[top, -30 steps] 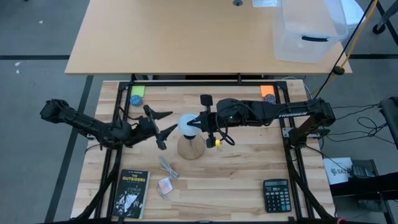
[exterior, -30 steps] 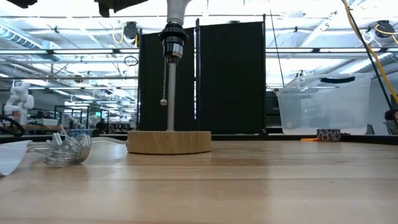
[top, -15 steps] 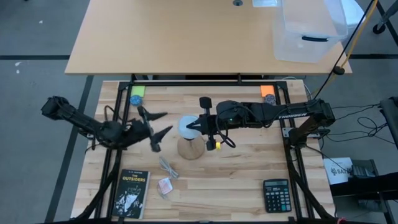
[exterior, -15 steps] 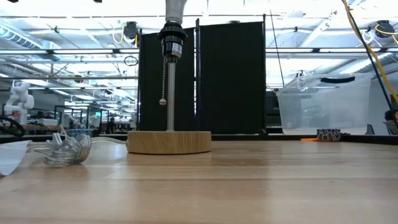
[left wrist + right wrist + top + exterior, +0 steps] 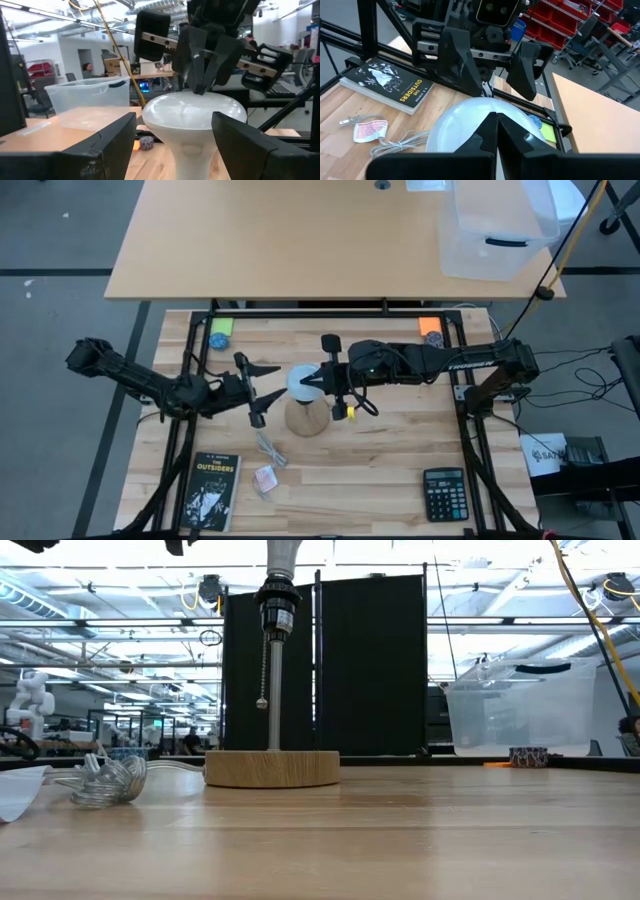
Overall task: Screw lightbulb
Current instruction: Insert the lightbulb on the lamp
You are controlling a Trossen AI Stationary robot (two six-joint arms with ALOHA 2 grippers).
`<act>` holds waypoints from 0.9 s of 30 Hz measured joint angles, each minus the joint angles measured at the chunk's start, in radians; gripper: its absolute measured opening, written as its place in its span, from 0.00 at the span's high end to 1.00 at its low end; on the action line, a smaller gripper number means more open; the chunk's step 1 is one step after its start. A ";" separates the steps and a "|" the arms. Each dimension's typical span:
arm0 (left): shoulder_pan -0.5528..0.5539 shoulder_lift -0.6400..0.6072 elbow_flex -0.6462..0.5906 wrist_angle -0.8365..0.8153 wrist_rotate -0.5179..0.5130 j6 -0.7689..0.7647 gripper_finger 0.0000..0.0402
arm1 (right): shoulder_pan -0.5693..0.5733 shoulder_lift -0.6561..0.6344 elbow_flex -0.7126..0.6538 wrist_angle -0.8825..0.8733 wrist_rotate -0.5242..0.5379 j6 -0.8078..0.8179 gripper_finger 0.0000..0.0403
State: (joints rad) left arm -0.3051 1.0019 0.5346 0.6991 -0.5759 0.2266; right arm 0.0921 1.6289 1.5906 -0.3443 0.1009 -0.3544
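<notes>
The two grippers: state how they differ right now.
The left gripper is open, its fingers spread beside the lightbulb without touching it; the right gripper is pinched together on the globe's top. The left comes from the table's left side, the right from the opposite side. Both are dark two-finger grippers meeting at the bulb.

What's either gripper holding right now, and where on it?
Nothing gripped. The right gripper, shut, rests its tips on top of the lightbulb; the left gripper is open beside it.

A paperback book [image 5: 210,490] lies at the desk's [image 5: 400,460] near-left corner, a calculator [image 5: 445,494] at the near-right. Between them lie a coiled cord [image 5: 270,448] and a tag [image 5: 264,478].
</notes>
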 joint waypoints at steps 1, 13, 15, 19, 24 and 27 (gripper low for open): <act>0.004 0.000 0.000 -0.004 -0.001 -0.005 0.34 | 0.000 0.000 0.000 0.000 0.001 -0.001 1.00; 0.060 0.010 0.000 -0.067 -0.154 -0.042 0.34 | 0.003 0.002 0.000 0.018 -0.010 0.002 1.00; 0.066 0.008 0.000 -0.078 -0.199 -0.058 0.34 | 0.002 0.002 -0.001 0.017 -0.017 0.002 1.00; 0.063 0.007 0.000 -0.093 -0.232 -0.060 0.34 | 0.003 0.002 -0.001 0.022 -0.030 0.006 1.00; -0.011 -0.051 0.000 -0.080 -0.177 0.012 0.34 | 0.004 0.002 -0.001 0.019 -0.028 0.006 1.00; -0.066 -0.086 0.000 -0.061 -0.110 0.038 0.34 | 0.004 0.002 -0.001 0.018 -0.028 0.003 1.00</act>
State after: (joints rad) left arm -0.3708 0.9160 0.5343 0.6385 -0.6862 0.2645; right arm 0.0964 1.6306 1.5894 -0.3262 0.0733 -0.3509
